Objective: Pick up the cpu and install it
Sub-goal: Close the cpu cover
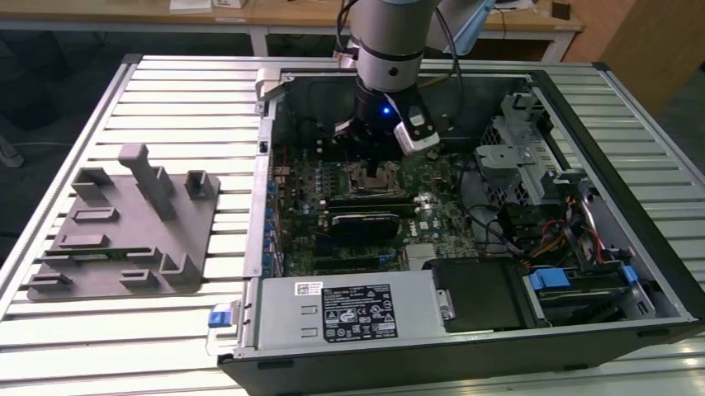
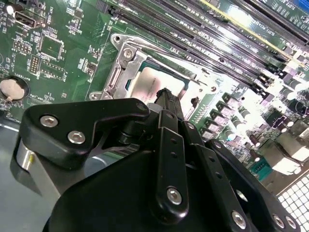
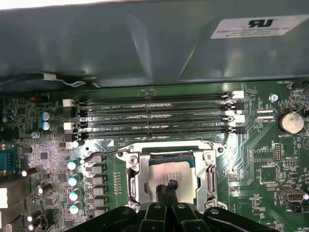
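Observation:
The cpu [image 3: 175, 170] is a silvery square chip lying flat inside the open metal socket frame [image 3: 136, 180] on the green motherboard; it shows in both wrist views [image 2: 150, 83]. My gripper [image 3: 169, 185] hangs just over the chip's middle, its two black fingers pressed together with nothing between them. From these views I cannot tell whether the tips touch the chip. In the second wrist view the fingertips [image 2: 165, 93] hide part of the chip. In the exterior view the gripper [image 1: 374, 163] reaches down into the open computer case [image 1: 617, 165] above the socket.
Dark memory slots [image 3: 154, 116] run beside the socket, and capacitors [image 3: 73, 180] line another side. A grey holder block [image 1: 121, 231] stands on the slatted table at the exterior view's left. A power supply [image 1: 342, 309], drive cage [image 1: 529, 157] and cables crowd the case.

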Motion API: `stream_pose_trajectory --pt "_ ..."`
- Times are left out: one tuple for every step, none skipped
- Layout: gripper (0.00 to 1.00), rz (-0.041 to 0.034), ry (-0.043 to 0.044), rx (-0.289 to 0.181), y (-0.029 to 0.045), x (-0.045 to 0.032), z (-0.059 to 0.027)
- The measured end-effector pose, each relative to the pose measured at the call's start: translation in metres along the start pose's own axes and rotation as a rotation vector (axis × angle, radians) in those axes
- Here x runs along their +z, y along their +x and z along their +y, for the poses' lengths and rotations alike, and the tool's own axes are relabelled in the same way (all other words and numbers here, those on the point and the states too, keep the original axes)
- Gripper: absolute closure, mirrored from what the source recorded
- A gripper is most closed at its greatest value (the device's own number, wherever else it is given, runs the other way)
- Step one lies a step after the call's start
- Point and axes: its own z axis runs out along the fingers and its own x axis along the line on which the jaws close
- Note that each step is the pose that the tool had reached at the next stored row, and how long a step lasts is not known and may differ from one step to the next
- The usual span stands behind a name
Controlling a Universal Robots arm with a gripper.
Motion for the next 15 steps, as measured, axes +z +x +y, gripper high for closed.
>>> stream_pose_trajectory --pt "0.89 0.0000 0.0000 0.000 0.0000 0.0000 0.0000" --pt "0.89 -0.0001 0.0000 0.000 0.0000 0.0000 0.0000" --pt "0.89 0.0000 -0.0001 0.000 0.0000 0.0000 0.0000" --pt "0.89 -0.0002 0.0000 0.000 0.0000 0.0001 0.0000" --pt "0.89 -0.0031 -0.0003 0.000 0.0000 0.0006 0.0000" --pt "0.89 -0.0077 -0.0004 0.000 0.0003 0.0013 0.0001" --pt "0.89 -0.0125 -0.0003 0.000 0.0007 0.0019 0.0000" --pt "0.89 -0.0149 -0.0004 0.000 0.0011 0.0025 0.0000" --pt "0.89 -0.0163 -0.0004 0.000 0.0017 0.0030 -0.0001" --pt "0.89 -0.0168 -0.0003 0.003 0.0026 0.0035 -0.0001" --pt "0.89 -0.0170 -0.0002 0.004 0.0033 0.0038 -0.0002" --pt "0.89 -0.0170 -0.0002 0.006 0.0042 0.0042 -0.0002" --pt "0.89 -0.0171 -0.0002 0.009 0.0049 0.0047 -0.0002" --pt "0.89 -0.0171 0.0000 0.010 0.0057 0.0051 -0.0003" --pt "0.89 -0.0171 0.0002 0.012 0.0066 0.0055 -0.0003"
